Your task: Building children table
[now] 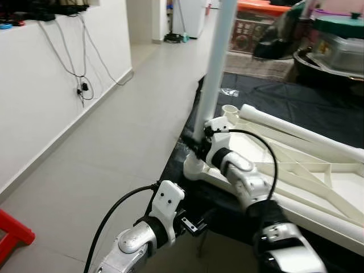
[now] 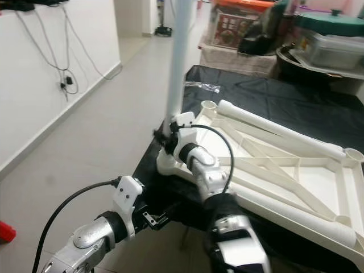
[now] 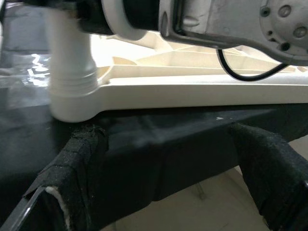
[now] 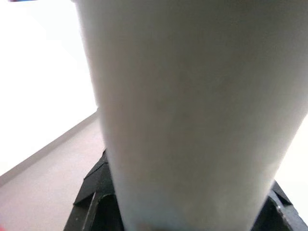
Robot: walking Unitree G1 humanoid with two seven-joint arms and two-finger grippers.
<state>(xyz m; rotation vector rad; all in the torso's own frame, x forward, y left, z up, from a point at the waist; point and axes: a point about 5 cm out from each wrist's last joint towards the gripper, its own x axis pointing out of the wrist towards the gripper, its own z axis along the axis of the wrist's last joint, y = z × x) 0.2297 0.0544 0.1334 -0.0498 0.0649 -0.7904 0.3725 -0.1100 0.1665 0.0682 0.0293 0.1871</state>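
The right gripper [image 1: 200, 142] clamps the rigid, light, smooth table leg [image 1: 217, 57] low, near its socket. The left gripper [image 1: 196, 226] hangs open, holding nothing.

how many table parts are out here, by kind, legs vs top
legs: 3, one upright in the corner socket with the right pincer on it, two lying on the top
top: 1, upside down on the black mat
total: 4
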